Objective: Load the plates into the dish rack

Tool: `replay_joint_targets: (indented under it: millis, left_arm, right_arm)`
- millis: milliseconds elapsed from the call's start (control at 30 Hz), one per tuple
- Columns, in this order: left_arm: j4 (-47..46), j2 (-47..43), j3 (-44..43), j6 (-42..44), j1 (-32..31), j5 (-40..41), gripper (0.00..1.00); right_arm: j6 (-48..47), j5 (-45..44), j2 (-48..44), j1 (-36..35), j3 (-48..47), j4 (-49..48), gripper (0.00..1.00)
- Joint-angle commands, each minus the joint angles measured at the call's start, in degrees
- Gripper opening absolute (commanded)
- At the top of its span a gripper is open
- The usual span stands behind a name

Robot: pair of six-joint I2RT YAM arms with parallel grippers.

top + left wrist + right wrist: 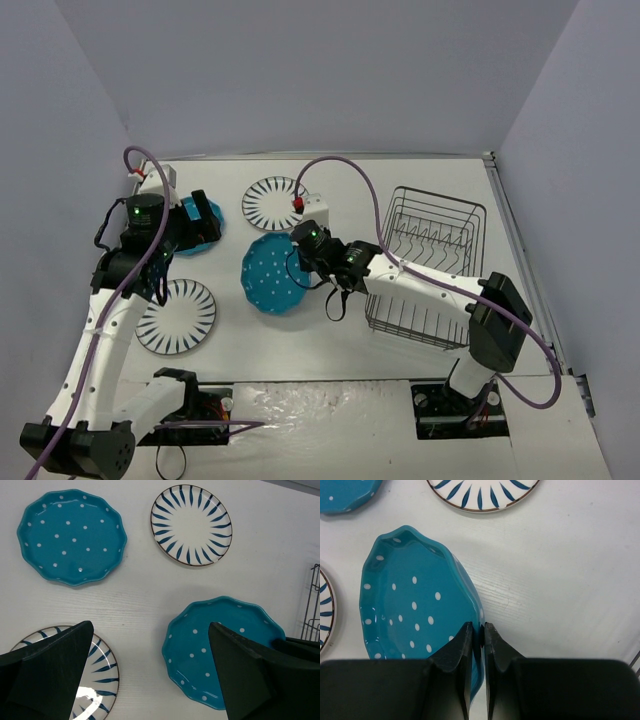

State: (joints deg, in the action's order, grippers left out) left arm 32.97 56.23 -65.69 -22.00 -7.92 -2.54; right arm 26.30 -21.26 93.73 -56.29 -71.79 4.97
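Observation:
My right gripper is shut on the right rim of a teal dotted plate, which tilts with that edge off the table. A second teal plate lies flat at the far left, partly under my left arm in the top view. One striped white plate lies at the back, another at the near left. My left gripper hangs open above the table with nothing between its fingers. The black wire dish rack stands to the right, with no plate in it.
Grey walls close in the table on the left, back and right. A purple cable loops over the right arm toward the rack. The rack's edge shows at the right of the left wrist view.

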Motion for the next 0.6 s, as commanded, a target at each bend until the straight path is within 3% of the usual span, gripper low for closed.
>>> replay_joint_targets:
  millis: [0, 167, 567]
  left_arm:
    - [-2.0, -0.8, 1.2, -5.9, -0.2, -2.8, 0.97]
    - [-7.1, -1.0, 8.9, -14.4, -0.3, -8.4, 0.96]
    - [-21.6, -4.3, 22.6, -25.4, -0.2, -18.7, 0.97]
  right_arm:
    - [0.9, -3.0, -4.3, 0.7, -6.0, -6.7, 0.0]
    - [1.3, -2.6, -5.2, 1.7, -6.0, -6.2, 0.0]
    - [1.7, -2.0, -6.5, 2.9, -5.9, -5.8, 0.0]
